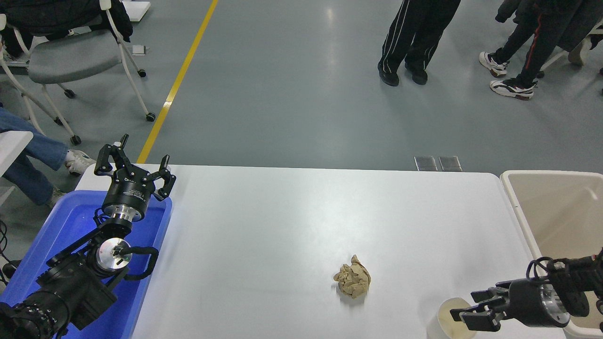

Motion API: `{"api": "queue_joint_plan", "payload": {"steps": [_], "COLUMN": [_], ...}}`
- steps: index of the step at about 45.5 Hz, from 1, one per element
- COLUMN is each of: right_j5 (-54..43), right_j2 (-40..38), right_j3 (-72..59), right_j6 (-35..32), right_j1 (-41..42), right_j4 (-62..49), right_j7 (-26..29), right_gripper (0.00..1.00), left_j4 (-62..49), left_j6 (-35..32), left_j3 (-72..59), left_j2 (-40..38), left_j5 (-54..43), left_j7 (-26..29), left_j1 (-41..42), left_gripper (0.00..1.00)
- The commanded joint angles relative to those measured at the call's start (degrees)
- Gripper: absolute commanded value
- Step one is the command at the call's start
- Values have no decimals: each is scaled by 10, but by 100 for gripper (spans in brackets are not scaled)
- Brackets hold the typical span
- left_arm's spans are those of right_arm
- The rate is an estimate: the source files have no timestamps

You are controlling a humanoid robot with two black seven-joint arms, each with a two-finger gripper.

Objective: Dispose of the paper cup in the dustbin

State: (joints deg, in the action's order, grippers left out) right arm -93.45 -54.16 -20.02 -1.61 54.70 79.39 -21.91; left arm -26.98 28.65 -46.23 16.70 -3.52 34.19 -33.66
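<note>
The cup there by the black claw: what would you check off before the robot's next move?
1. Cup upright on the table: ok.
2. Right tool open: ok.
3. Tool around the cup: cannot tell; its fingers overlap the cup's rim from the right.
4. Paper ball apart from the cup: ok.
5. Dustbin open, at the table's right end: ok.
6. Left tool parked over the blue tray: ok.
</note>
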Motion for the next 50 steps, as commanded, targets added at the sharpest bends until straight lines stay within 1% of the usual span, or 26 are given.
{"api": "queue_joint_plan", "payload": {"steps": [1,9,32,36,39,50], "right_j5": [-9,-9,-8,-5,-3,7], "right_j2": [11,10,4,-5,-37,-96], "right_j3": [-20,-22,-33,-36,-53,-123], "right_j6": [-1,-1,-1,-4,-7,-33], "right_j1": [4,22,30,55,87,231], "right_j4": [-29,-27,-23,-19,4,56], "right_j7": [-16,-20,-34,-34,-34,-49], "right_gripper": [0,0,0,0,0,0], "left_j4": [0,0,0,0,0,0], "left_j6": [0,0,0,0,0,0], "left_j3": [0,0,0,0,0,0], "left_j2": [0,0,0,0,0,0], "left_j5": [0,0,0,0,0,0], "left_j7": [0,0,0,0,0,0], "left_j1": [0,0,0,0,0,0], "left_gripper": [100,100,100,100,100,100]}}
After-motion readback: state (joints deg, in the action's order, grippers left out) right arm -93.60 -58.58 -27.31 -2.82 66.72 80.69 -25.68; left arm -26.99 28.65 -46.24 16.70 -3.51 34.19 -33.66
